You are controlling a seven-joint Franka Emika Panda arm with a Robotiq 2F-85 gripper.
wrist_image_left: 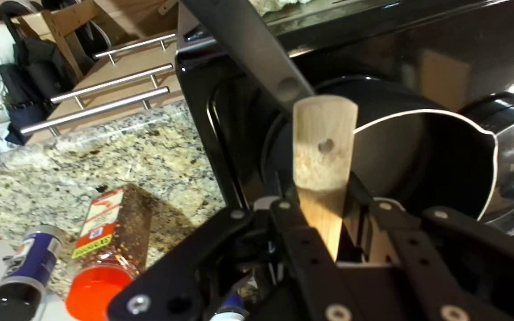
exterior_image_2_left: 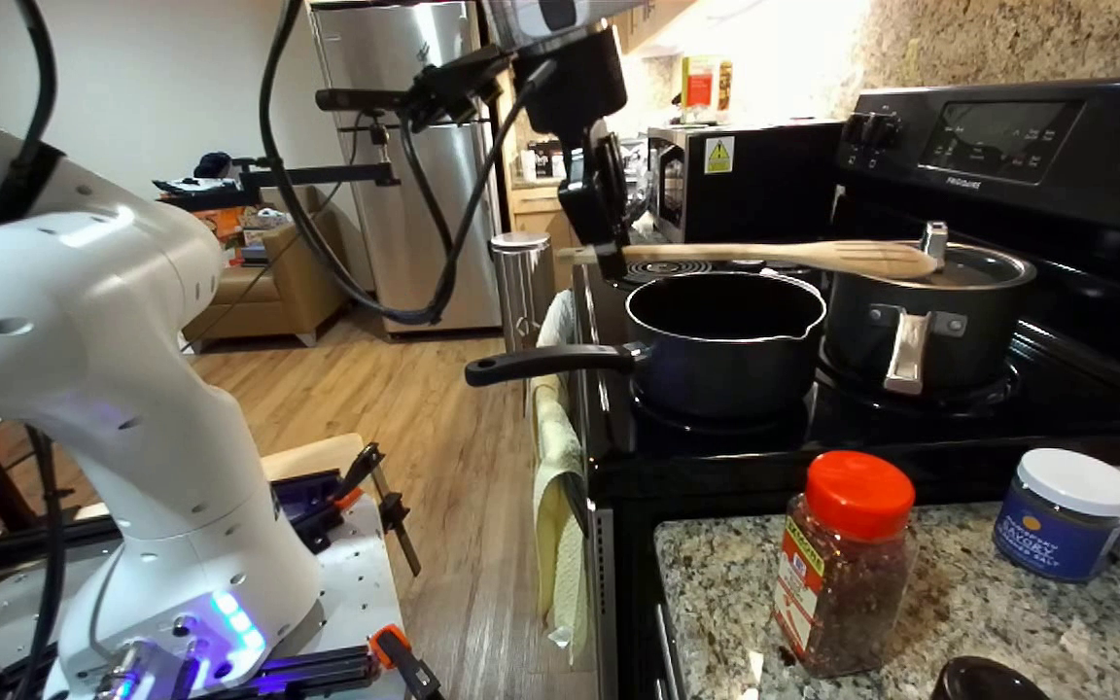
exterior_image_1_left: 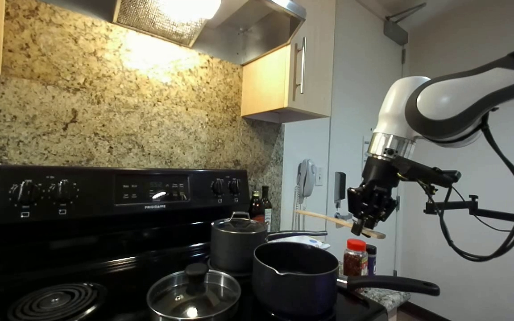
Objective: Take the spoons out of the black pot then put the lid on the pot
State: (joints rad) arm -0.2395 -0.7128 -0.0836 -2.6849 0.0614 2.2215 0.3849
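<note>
A wooden spoon (exterior_image_1_left: 321,216) is held in my gripper (exterior_image_1_left: 365,226), which is shut on its handle near the end. In an exterior view the spoon (exterior_image_2_left: 764,254) lies nearly level, its slotted head over the grey pot. In the wrist view the handle end (wrist_image_left: 324,133) sits between the fingers (wrist_image_left: 324,191). The black pot (exterior_image_1_left: 296,290) stands below on a front burner; it also shows in an exterior view (exterior_image_2_left: 725,374) and the wrist view (wrist_image_left: 458,160). No other spoon shows; the pot's bottom is partly hidden. The glass lid (exterior_image_1_left: 214,292) lies left of the pot; its support is cut off.
A lidded grey pot (exterior_image_1_left: 239,247) stands behind the black pot, also in an exterior view (exterior_image_2_left: 920,331). The black pot's handle (exterior_image_1_left: 393,284) sticks out. A red-capped jar (exterior_image_2_left: 847,574) and a white-capped jar (exterior_image_2_left: 1066,515) stand on the counter. Bottles (exterior_image_1_left: 266,207) stand at the back.
</note>
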